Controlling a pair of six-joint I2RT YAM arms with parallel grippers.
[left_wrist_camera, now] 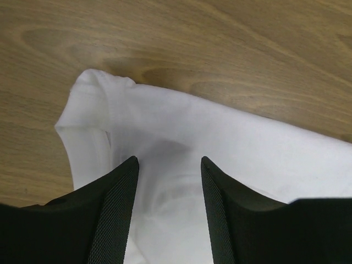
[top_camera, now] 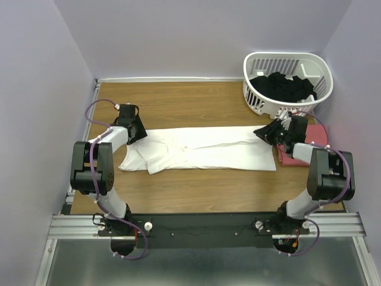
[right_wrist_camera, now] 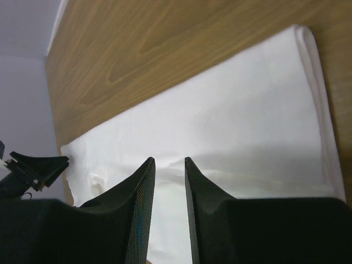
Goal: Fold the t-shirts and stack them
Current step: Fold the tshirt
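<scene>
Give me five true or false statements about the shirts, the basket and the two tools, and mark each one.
1. The white t-shirt lies folded in a long strip across the table. True.
2. The laundry basket is empty. False: it holds black clothes.
3. The salmon-red t-shirt lies on top of the white one. False: it lies beside the white one's right end, partly under the right arm.
4. The left tool is over the white t-shirt's left end. True.
5. The right tool reaches into the basket. False: it is over the white t-shirt's right end.
</scene>
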